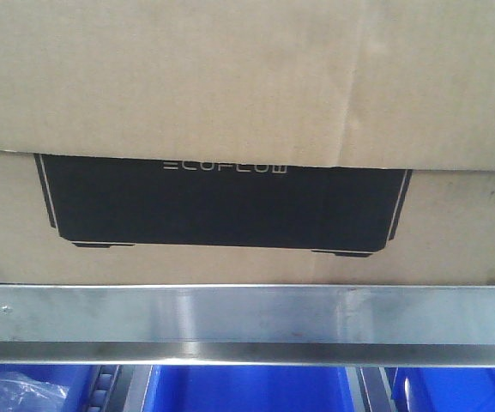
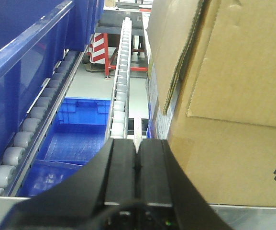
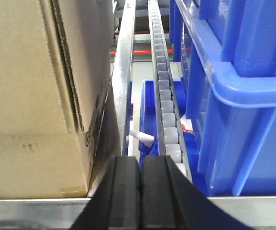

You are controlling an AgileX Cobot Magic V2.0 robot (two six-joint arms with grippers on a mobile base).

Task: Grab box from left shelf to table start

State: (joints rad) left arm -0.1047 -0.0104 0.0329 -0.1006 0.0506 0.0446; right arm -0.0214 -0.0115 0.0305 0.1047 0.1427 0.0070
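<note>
White "ECOFLOW" lettering marks the black panel of the one box (image 1: 247,94); it stands on the shelf straight ahead, just behind the steel rail with two screws; blue bins (image 1: 247,390) sit below; left fingers (image 2: 121,177) and right fingers (image 3: 126,191) are pressed closed, gripping nothing, beside the box.

Brown ECOFLOW box (image 1: 247,112) on shelf (image 1: 247,313)

Dim soft views, mild blur, glare on steel rail (image 1: 247,313)
</note>
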